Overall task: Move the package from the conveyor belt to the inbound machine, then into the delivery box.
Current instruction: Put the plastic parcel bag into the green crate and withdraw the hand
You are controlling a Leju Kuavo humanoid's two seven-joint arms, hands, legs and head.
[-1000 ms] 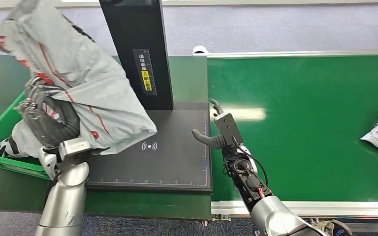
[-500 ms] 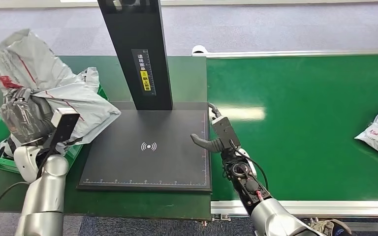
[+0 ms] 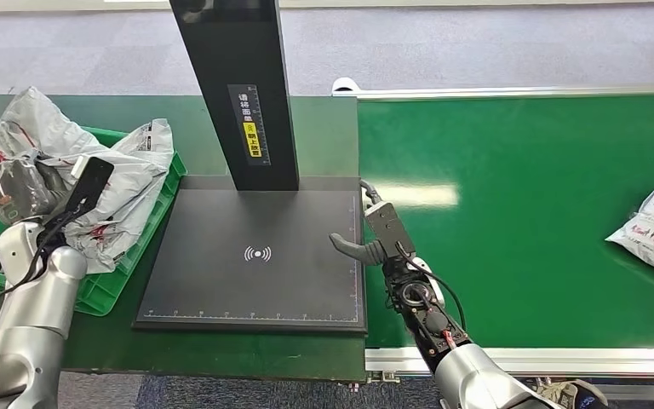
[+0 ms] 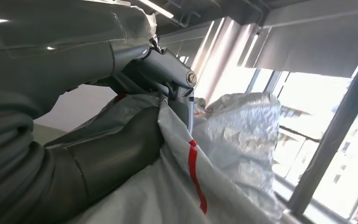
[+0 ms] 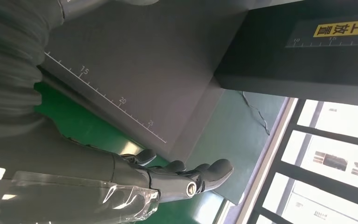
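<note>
Delivery stage, judged near its end: green plastic delivery box (image 3: 152,228) at 9 o'clock of the black scanning platform (image 3: 255,256). Crumpled grey plastic package (image 3: 128,175) is above it, gripped by left hand (image 3: 19,183); release next. Right hand (image 3: 364,240) open, holding nothing.
</note>
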